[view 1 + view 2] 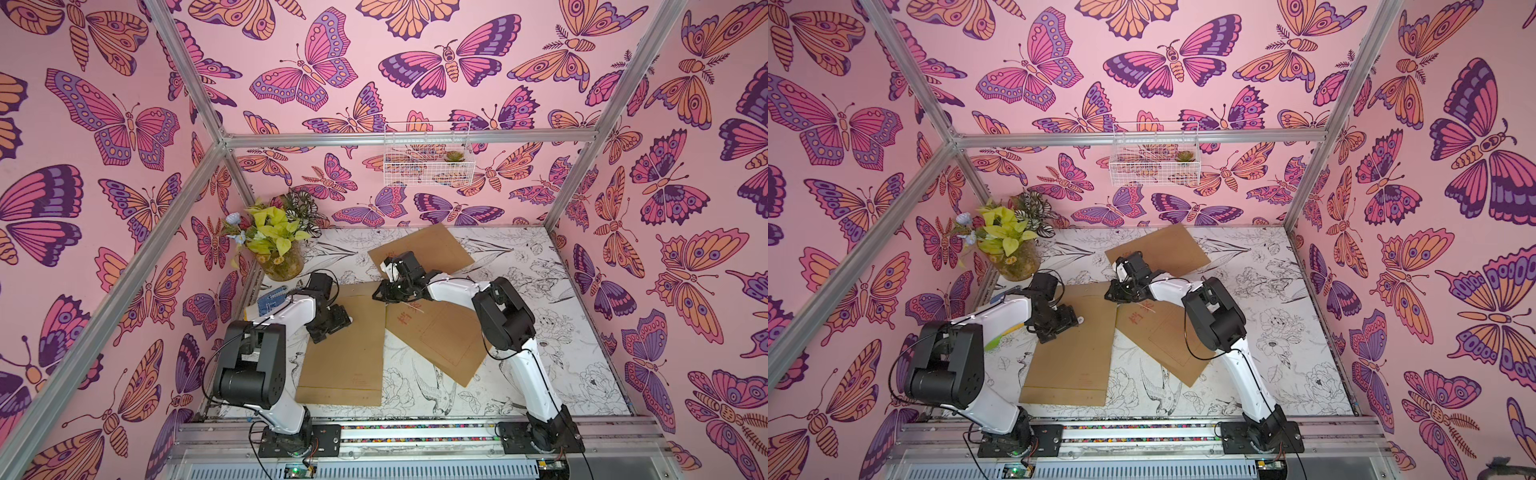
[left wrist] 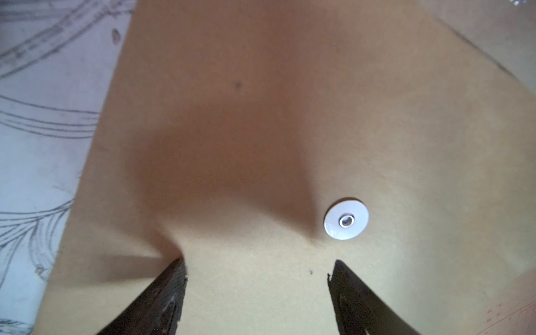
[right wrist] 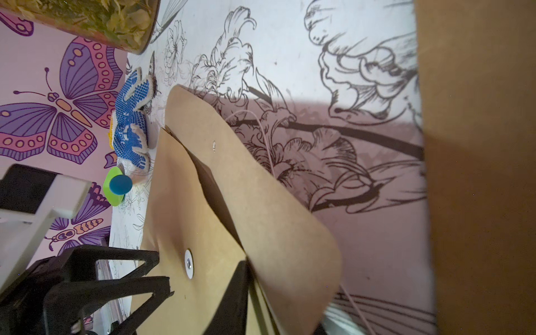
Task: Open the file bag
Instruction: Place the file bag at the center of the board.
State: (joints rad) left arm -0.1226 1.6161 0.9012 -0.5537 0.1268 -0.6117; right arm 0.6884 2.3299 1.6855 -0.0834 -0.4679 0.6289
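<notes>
File bag [image 1: 345,357] flat on the surface [image 1: 540,291], flap [image 3: 261,188] raised beyond the clasp disc [image 2: 346,219]. Left pincer [image 2: 257,261], spread apart, pins paper beside the disc. Whether the right pincer [image 1: 382,293] grips the flap is unclear: fold it back gently.

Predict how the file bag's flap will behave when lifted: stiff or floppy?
Probably springy rather than limp: the raised flap curves yet keeps its shape. Likely thin and light: the bag puckers at the left gripper pressing it.

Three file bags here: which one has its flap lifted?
The left bag, under the left gripper: its flap stands raised beside the white disc. The far bag and the red-lettered bag lie flat.
</notes>
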